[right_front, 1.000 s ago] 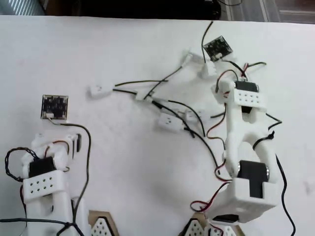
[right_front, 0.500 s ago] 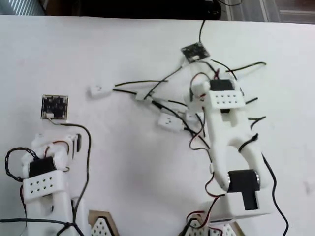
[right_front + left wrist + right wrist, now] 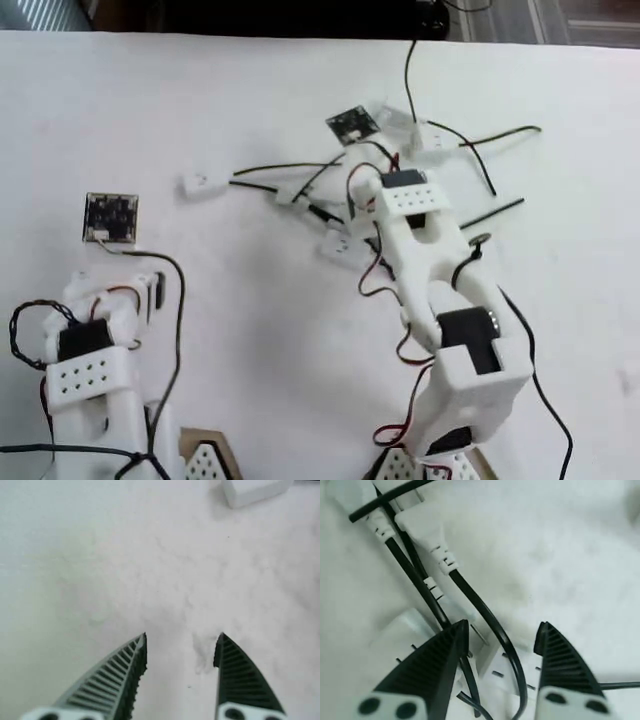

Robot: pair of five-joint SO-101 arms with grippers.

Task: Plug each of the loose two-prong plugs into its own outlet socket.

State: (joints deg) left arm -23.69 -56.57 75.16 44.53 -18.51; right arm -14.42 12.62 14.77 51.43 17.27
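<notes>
While the right gripper (image 3: 501,630) hangs spread astride a cable (image 3: 481,611), grasping seems in hand; next it must pinch the plug (image 3: 422,526); left gripper (image 3: 181,640) spread, idle

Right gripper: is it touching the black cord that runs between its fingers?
Apart. The right wrist view shows the right gripper open, with the black cord passing between its fingers and a visible gap on either side of it.

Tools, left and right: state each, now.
Left tool: open, empty, above the white table.
Right tool: open, empty, over a black plug cord.
</notes>
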